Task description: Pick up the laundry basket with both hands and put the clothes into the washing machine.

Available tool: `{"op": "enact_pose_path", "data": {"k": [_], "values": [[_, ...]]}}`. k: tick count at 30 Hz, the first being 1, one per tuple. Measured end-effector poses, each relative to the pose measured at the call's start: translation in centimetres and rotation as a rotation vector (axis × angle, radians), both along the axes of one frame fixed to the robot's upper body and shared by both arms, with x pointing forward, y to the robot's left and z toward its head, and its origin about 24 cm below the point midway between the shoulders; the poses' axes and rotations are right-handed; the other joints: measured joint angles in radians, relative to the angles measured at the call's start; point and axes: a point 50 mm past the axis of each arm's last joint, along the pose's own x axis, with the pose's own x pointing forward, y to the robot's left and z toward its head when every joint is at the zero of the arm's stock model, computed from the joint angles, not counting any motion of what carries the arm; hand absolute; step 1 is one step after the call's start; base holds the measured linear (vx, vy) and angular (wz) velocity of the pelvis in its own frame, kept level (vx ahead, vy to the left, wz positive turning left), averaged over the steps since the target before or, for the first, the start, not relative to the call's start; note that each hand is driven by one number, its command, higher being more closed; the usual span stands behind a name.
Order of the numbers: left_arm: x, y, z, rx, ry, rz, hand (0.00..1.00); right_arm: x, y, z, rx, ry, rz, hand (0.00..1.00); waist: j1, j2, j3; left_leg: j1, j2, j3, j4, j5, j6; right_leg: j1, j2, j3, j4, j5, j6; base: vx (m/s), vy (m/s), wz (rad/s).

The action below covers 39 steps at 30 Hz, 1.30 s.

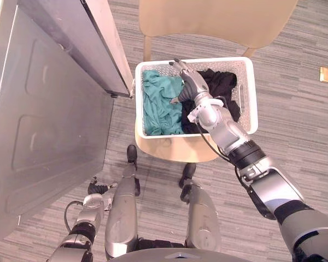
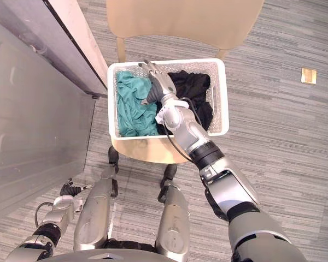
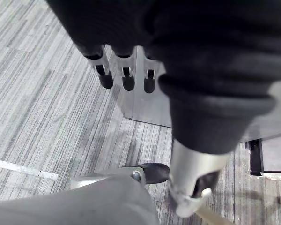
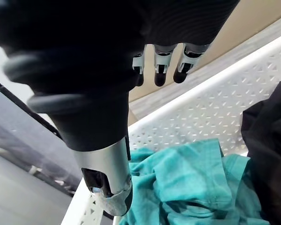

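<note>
The right hand (image 1: 188,82) hovers with fingers straight and spread over the white perforated plastic laundry basket (image 1: 252,93), holding nothing. Below it lie a crumpled teal garment (image 1: 158,105) and a black garment (image 1: 222,85). The basket rests on a tan seat (image 1: 175,149), beside the grey metal washing machine (image 1: 49,114). The left hand (image 3: 126,77) hangs relaxed and empty near the floor.

Office-like test room: grey carpet tiles (image 1: 295,43), brass floor socket (image 1: 327,75), washing machine (image 1: 49,120).

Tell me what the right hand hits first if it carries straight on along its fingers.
Likely the far wall of the basket, just ahead of the right hand. Its height is unclear; if it clears the rim, the chair behind comes next.
</note>
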Motion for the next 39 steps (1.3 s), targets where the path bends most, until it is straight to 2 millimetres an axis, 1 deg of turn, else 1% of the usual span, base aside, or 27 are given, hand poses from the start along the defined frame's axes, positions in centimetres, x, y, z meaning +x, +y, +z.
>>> {"op": "enact_pose_path", "data": {"k": [2,4,7,11,15,18,19,20,22,23,26,29,32,36,39], "values": [[0.0,0.0,0.0,0.002,-0.003,-0.001,0.0,0.4,-0.3,0.1,-0.013,0.006,-0.02,0.0,0.005,0.0,0.0,-0.009,0.0,-0.003,0.0,0.004,0.003,-0.007,0.0,-0.002,0.0,0.0,0.0,0.02,-0.024,0.05],[0.0,0.0,0.0,0.007,-0.002,-0.009,0.0,1.1,-0.7,-0.3,-0.044,0.036,-0.051,0.0,0.012,0.0,0.0,-0.015,-0.002,-0.005,-0.001,0.007,0.006,-0.011,0.0,-0.002,0.002,0.001,0.0,0.03,-0.037,0.05],[0.0,0.0,0.0,0.006,-0.005,-0.01,0.0,1.4,-1.1,-0.6,-0.051,0.058,-0.071,0.0,0.018,0.002,-0.001,-0.024,-0.003,-0.006,0.0,0.007,0.007,-0.014,-0.001,-0.006,0.001,0.001,0.0,0.02,-0.025,0.05],[0.0,-0.2,0.0,0.003,-0.004,-0.022,0.0,1.9,-2.2,-1.6,-0.062,0.107,-0.127,0.0,0.031,0.007,-0.004,-0.029,-0.006,-0.008,-0.001,0.007,0.007,-0.019,-0.001,-0.007,0.002,0.0,0.0,0.01,-0.008,0.0],[0.1,-0.4,0.0,-0.007,-0.004,-0.017,0.0,2.2,-2.7,-1.9,-0.058,0.126,-0.152,0.0,0.033,0.017,-0.009,-0.061,-0.008,-0.018,-0.001,0.014,0.008,-0.049,-0.002,-0.009,0.007,0.0,0.0,0.0,-0.02,0.01],[0.0,-0.5,-0.1,-0.012,-0.004,-0.018,0.0,2.4,-3.1,-2.8,-0.061,0.169,-0.18,0.0,0.037,0.023,-0.011,-0.066,-0.008,-0.027,-0.004,0.017,0.007,-0.05,-0.002,-0.017,0.008,-0.001,-0.001,0.01,-0.041,0.07],[0.1,-0.6,-0.1,-0.012,-0.007,-0.02,0.0,2.4,-3.1,-2.8,-0.06,0.169,-0.182,0.0,0.038,0.026,-0.012,-0.072,-0.008,-0.029,-0.004,0.018,0.006,-0.052,-0.002,-0.024,0.008,-0.002,-0.002,0.01,-0.04,0.1],[0.1,-0.6,0.0,-0.013,-0.009,-0.021,0.0,2.5,-3.1,-2.7,-0.06,0.167,-0.182,0.0,0.038,0.027,-0.013,-0.076,-0.007,-0.03,-0.004,0.018,0.005,-0.054,-0.002,-0.027,0.008,-0.002,-0.003,0.01,-0.05,0.04],[0.3,-0.8,0.1,-0.03,-0.023,-0.012,0.0,2.6,-3.0,-2.1,-0.057,0.153,-0.18,0.0,0.052,0.03,-0.015,-0.095,-0.007,-0.03,-0.004,0.019,0.002,-0.081,-0.004,-0.024,0.02,-0.003,-0.004,0.0,-0.051,-0.03],[0.3,-0.9,0.1,-0.032,-0.026,-0.013,0.0,2.6,-3.0,-2.0,-0.056,0.15,-0.18,0.0,0.054,0.032,-0.015,-0.099,-0.007,-0.03,-0.004,0.021,0.002,-0.086,-0.004,-0.025,0.022,-0.003,-0.004,0.0,-0.053,0.0],[0.5,-1.5,0.1,-0.057,-0.033,-0.006,0.0,2.6,-2.7,-1.9,-0.03,0.153,-0.178,0.0,0.067,0.039,-0.019,-0.117,-0.007,-0.032,-0.005,0.027,0.004,-0.106,-0.006,-0.027,0.032,-0.006,-0.005,0.0,-0.057,0.02],[0.7,-1.7,0.2,-0.066,-0.045,-0.004,0.0,2.7,-1.8,-1.5,-0.006,0.149,-0.165,0.0,0.071,0.043,-0.021,-0.134,-0.006,-0.033,-0.004,0.027,0.002,-0.122,-0.008,-0.03,0.04,-0.009,-0.005,0.01,-0.062,0.02],[1.2,-2.2,0.8,-0.085,-0.082,-0.001,0.0,2.7,-1.4,-1.5,-0.001,0.149,-0.159,0.0,0.082,0.044,-0.022,-0.151,-0.004,-0.036,-0.003,0.027,0.0,-0.139,-0.012,-0.034,0.051,-0.014,-0.007,0.0,-0.064,0.04],[1.9,-2.6,1.3,-0.111,-0.12,0.011,0.0,2.6,-0.5,-1.7,-0.007,0.151,-0.135,0.0,0.084,0.044,-0.022,-0.187,-0.005,-0.049,0.009,0.029,-0.001,-0.167,-0.018,-0.052,0.068,-0.022,-0.009,0.01,-0.056,0.07],[2.4,-3.1,1.8,-0.149,-0.155,0.041,0.0,2.6,-0.5,-1.6,-0.01,0.152,-0.135,0.0,0.086,0.043,-0.022,-0.212,-0.002,-0.059,0.03,0.028,0.002,-0.177,-0.019,-0.059,0.077,-0.028,-0.01,0.02,-0.064,0.08]]}}
